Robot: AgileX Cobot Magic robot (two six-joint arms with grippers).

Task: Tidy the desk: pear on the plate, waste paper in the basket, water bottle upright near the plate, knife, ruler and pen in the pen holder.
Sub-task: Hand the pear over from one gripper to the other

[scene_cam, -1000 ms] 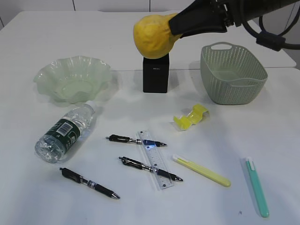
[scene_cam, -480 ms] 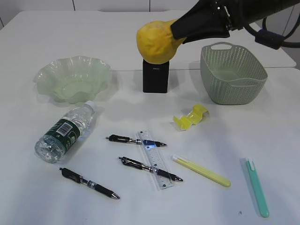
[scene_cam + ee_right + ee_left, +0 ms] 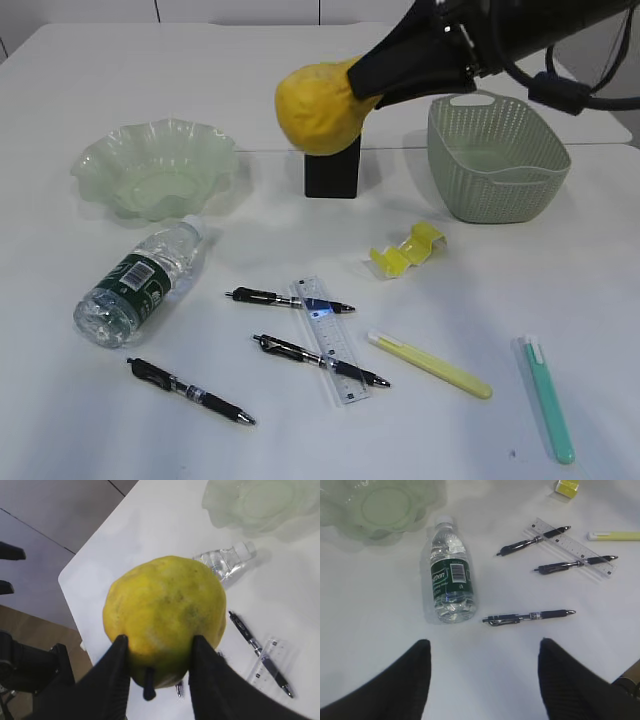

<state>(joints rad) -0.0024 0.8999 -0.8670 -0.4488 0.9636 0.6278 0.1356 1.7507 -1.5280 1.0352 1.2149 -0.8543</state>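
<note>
My right gripper [image 3: 358, 84] [image 3: 160, 641] is shut on the yellow pear [image 3: 314, 108] [image 3: 165, 615], holding it in the air in front of the black pen holder [image 3: 333, 174]. The green ruffled plate [image 3: 214, 152] [image 3: 220, 505] sits to the left. The water bottle [image 3: 140, 285] [image 3: 450, 580] lies on its side. Black pens [image 3: 290, 298] cross the clear ruler [image 3: 333, 345] [image 3: 572, 547]. Yellow waste paper [image 3: 408, 250] lies near the basket [image 3: 497, 165]. My left gripper [image 3: 482, 650] hangs open over bare desk, just short of the bottle's base.
A slim yellow cutter [image 3: 430, 365] and a slim teal one [image 3: 548, 398] lie at the front right; I cannot tell which is the knife. A third black pen [image 3: 190, 390] [image 3: 530, 615] lies at the front left. The desk edge [image 3: 80, 600] shows below the pear.
The right gripper has carried the pear a little to the left and slightly lower, toward the plate side. Everything on the desk lies where it was.
</note>
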